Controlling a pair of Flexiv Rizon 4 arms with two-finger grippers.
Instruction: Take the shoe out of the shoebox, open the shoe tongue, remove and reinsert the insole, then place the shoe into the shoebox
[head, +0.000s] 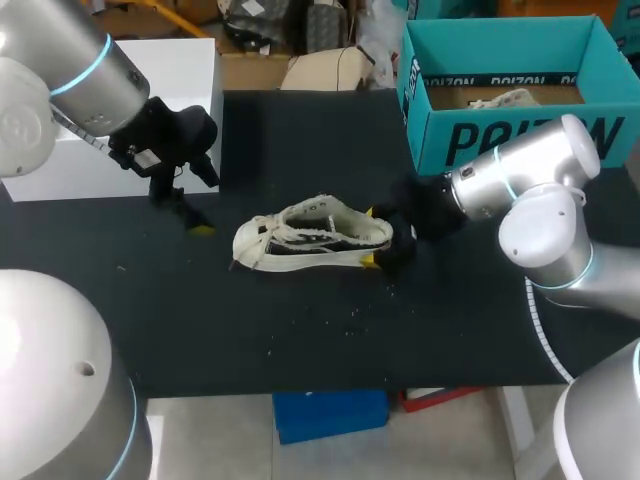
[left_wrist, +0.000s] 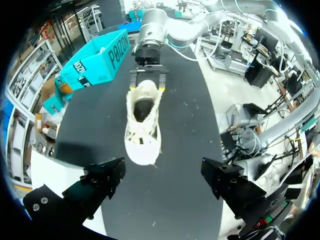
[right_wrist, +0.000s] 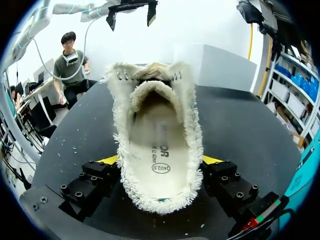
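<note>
A cream low-top shoe (head: 315, 238) with frayed edges and loose laces lies on its sole in the middle of the black table, toe pointing left. My right gripper (head: 370, 237) holds its heel, one yellow tip pressed against each side. In the right wrist view the shoe's mouth (right_wrist: 157, 150) gapes between the fingertips (right_wrist: 108, 160), with the insole showing inside. My left gripper (head: 185, 212) hovers open to the left of the toe. From the left wrist the shoe (left_wrist: 142, 125) lies ahead of the wide-apart fingers (left_wrist: 105, 177), and the right gripper (left_wrist: 148, 89) is at its far end.
The teal shoebox (head: 500, 140) stands open at the back right, behind my right arm, with something pale inside. A white box (head: 190, 70) stands at the back left behind my left arm. Small crumbs dot the black mat (head: 330, 320) in front of the shoe.
</note>
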